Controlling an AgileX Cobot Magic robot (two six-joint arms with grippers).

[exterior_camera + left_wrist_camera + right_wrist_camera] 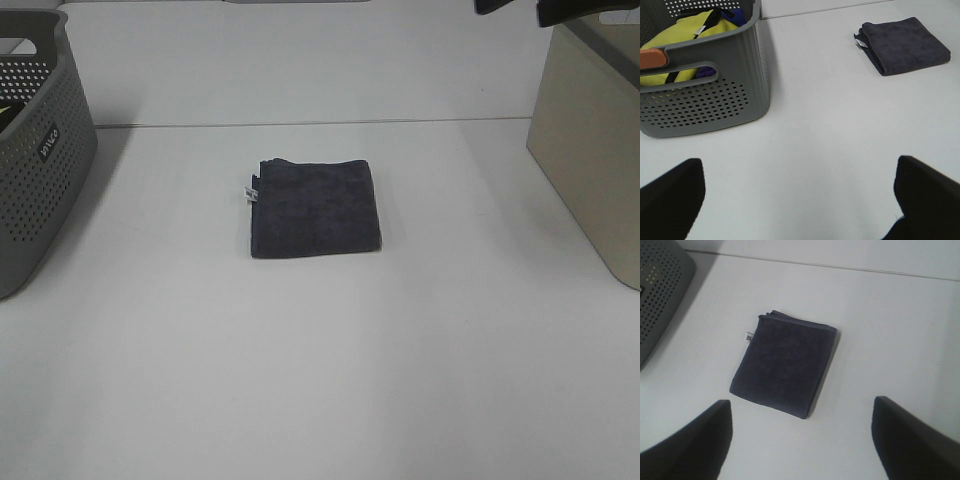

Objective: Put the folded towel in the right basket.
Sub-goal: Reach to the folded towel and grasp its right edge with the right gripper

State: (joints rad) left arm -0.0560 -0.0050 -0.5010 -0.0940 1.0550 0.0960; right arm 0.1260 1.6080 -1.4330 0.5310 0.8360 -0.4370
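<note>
One folded towel (314, 208) between grey basket (40, 190) and beige basket (590, 160)

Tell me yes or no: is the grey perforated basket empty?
No, the left wrist view shows a yellow cloth bundled inside the grey basket, above its rim handle.

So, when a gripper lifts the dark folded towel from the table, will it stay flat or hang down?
The folded towel looks like soft cloth, so it will probably sag beside the pinch. Its layers lie loose at one edge, so they may fan open if only some are caught. It seems thin, so likely light.
</note>
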